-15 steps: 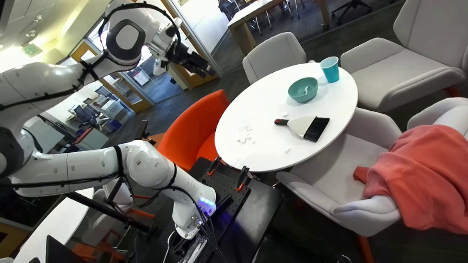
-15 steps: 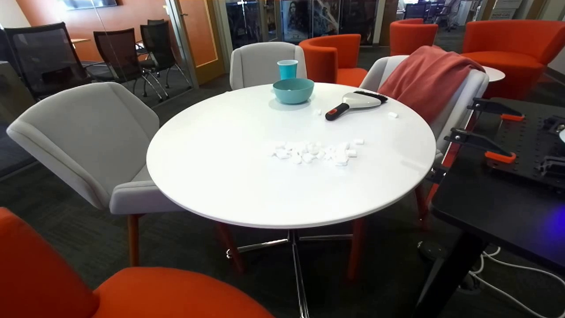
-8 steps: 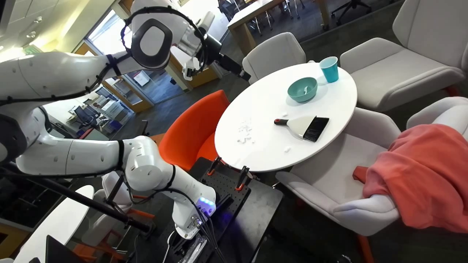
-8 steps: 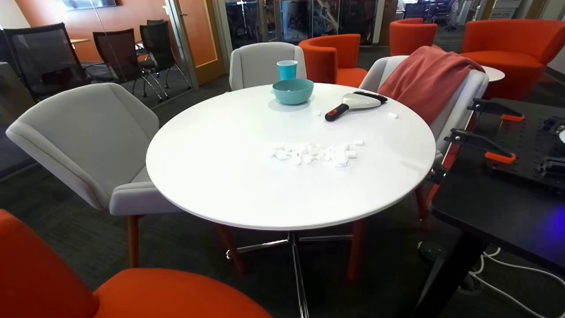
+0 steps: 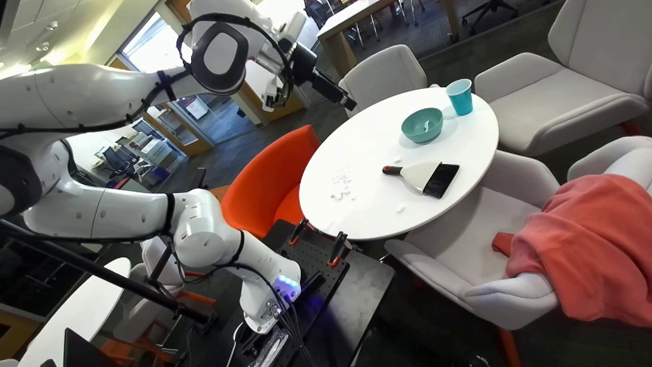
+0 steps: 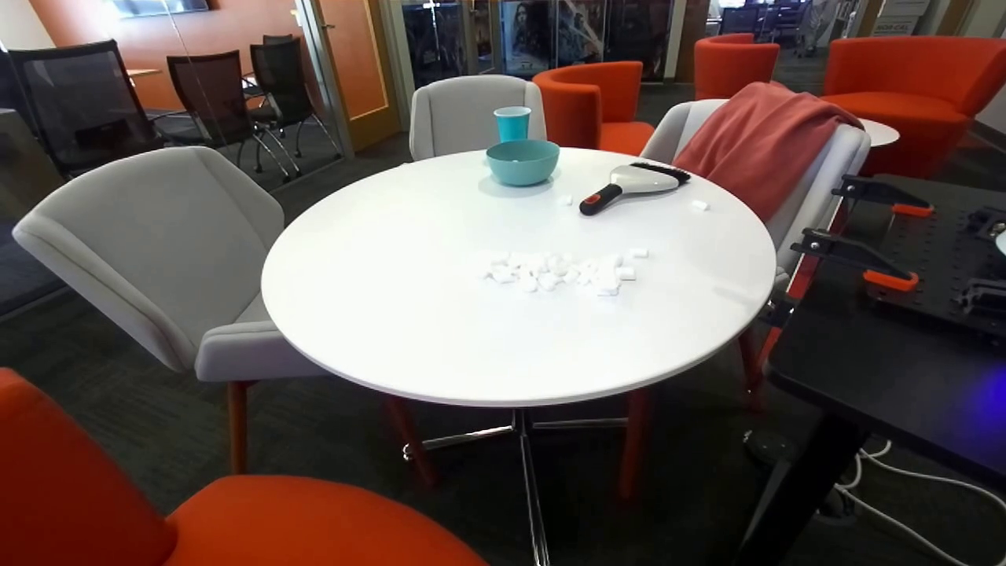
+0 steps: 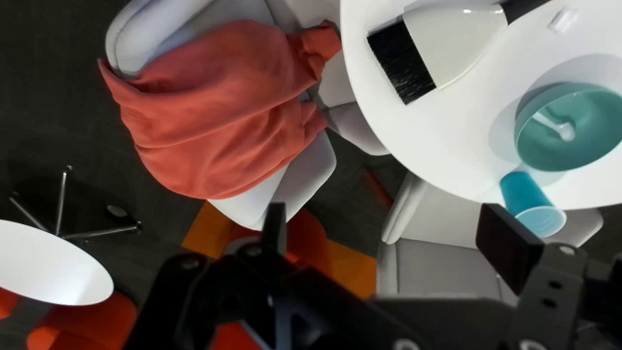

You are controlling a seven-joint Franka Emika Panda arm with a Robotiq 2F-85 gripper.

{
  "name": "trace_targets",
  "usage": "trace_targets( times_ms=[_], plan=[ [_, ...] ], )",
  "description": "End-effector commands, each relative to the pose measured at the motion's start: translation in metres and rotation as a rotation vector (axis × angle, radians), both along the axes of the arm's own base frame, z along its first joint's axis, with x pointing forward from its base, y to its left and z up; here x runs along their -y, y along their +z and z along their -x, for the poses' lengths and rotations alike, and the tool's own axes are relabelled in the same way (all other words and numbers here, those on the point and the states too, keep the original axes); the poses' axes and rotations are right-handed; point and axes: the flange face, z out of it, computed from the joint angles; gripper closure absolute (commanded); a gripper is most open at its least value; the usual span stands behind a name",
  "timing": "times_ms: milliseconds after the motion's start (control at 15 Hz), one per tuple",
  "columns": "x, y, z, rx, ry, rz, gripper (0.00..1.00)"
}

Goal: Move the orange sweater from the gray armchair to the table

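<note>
The orange sweater [image 5: 596, 244] is draped over the back and an arm of a gray armchair [image 5: 468, 234]. It also shows in an exterior view [image 6: 766, 145] and in the wrist view [image 7: 218, 116], where it lies at the upper left. The round white table [image 5: 356, 153] stands beside this armchair; it also shows in an exterior view [image 6: 377, 299] and the wrist view [image 7: 452, 141]. My gripper [image 5: 349, 103] hangs in the air by the table's edge, away from the sweater. In the wrist view my gripper [image 7: 390, 226] has its fingers wide apart with nothing between them.
On the table are a teal bowl [image 5: 422, 125], a blue cup [image 5: 460, 97], a brush with dustpan [image 5: 420, 176] and scattered white bits [image 6: 550, 271]. An orange armchair [image 5: 270, 178] and more gray chairs stand around it. Black clamps [image 6: 853, 255] sit on my base's stand.
My gripper has swung right and slightly down in an exterior view, towards the table, and has turned. Most of this came in the first half second. The sweater and the table items have not moved.
</note>
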Motion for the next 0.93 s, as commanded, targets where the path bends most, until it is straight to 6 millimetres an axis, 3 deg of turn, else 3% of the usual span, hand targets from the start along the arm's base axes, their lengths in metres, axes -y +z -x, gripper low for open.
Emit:
trace_targets(
  times_ms=[0,267,667,733,800,867],
  plan=[
    [0.065,-0.014,-0.043,0.043,-0.192,-0.023,0.00],
    [0.143,-0.046,-0.073,0.072,-0.410,-0.047,0.00],
    [0.259,-0.115,-0.099,0.071,-0.744,-0.100,0.00],
    [0.268,-0.122,-0.099,0.076,-0.797,-0.123,0.00],
    [0.249,-0.113,-0.083,0.058,-0.714,-0.112,0.00],
    [0.258,-0.123,-0.085,0.048,-0.727,-0.108,0.00]
  ],
)
